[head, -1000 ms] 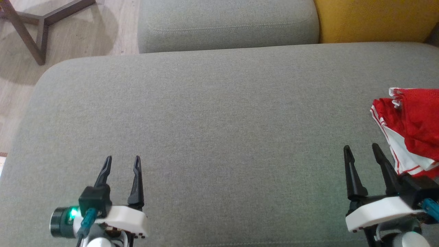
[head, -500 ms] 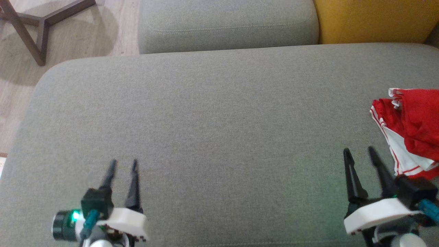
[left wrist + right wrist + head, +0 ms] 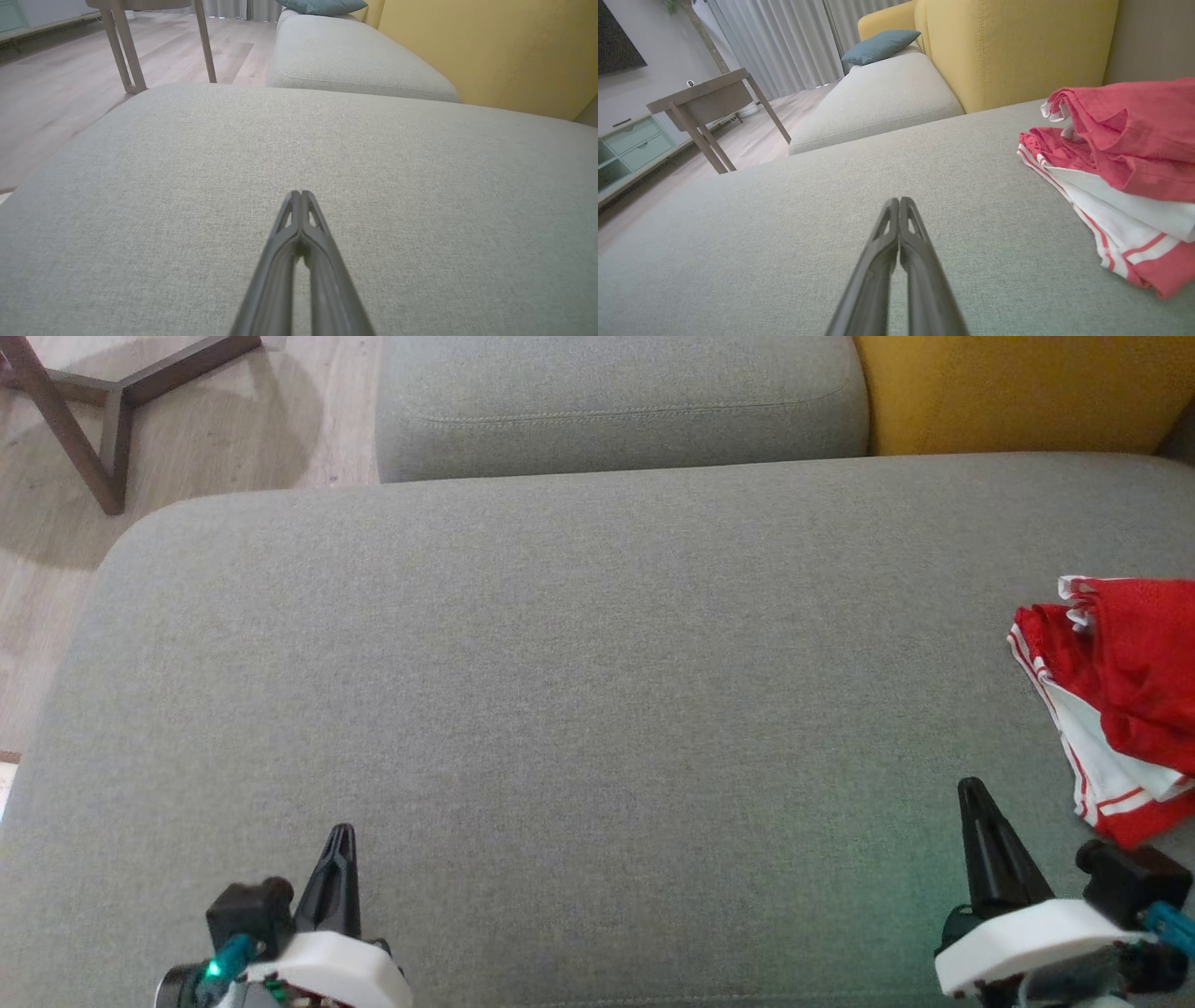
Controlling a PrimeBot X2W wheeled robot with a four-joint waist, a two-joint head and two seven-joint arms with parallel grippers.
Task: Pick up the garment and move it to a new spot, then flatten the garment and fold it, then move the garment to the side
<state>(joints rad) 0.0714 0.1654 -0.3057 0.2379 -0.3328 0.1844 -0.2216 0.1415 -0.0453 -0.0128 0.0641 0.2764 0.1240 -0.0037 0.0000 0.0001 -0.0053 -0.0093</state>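
Right tool: the right tool (image 3: 971,791) sits low over the near right of the grey seat cushion (image 3: 579,709). Its two fingers are pressed together tip to tip and hold nothing.
Left tool: the left tool (image 3: 340,831) is at the near left of that cushion, its fingers likewise closed on nothing.
Garment: the garment (image 3: 1125,681), folded red mesh with white panels and stripes, lies on the seat cushion at its right side, partly cut off by the head view's edge.
Direction: from the right tool it lies ahead and to the right, near but not touching. From the left tool it is well apart, across bare cushion.
Long axis: the stack runs roughly far-to-near along the cushion's right side, with the striped white end nearest the right tool.
Nearer arm: the right, so probably the one to reach. Its fingers would need to part first.
Count: one garment; two tools; two grey cushions, counting the second cushion (image 3: 616,401) beyond; one yellow sofa back (image 3: 1018,392); one teal pillow (image 3: 880,45); one wooden table (image 3: 703,95).
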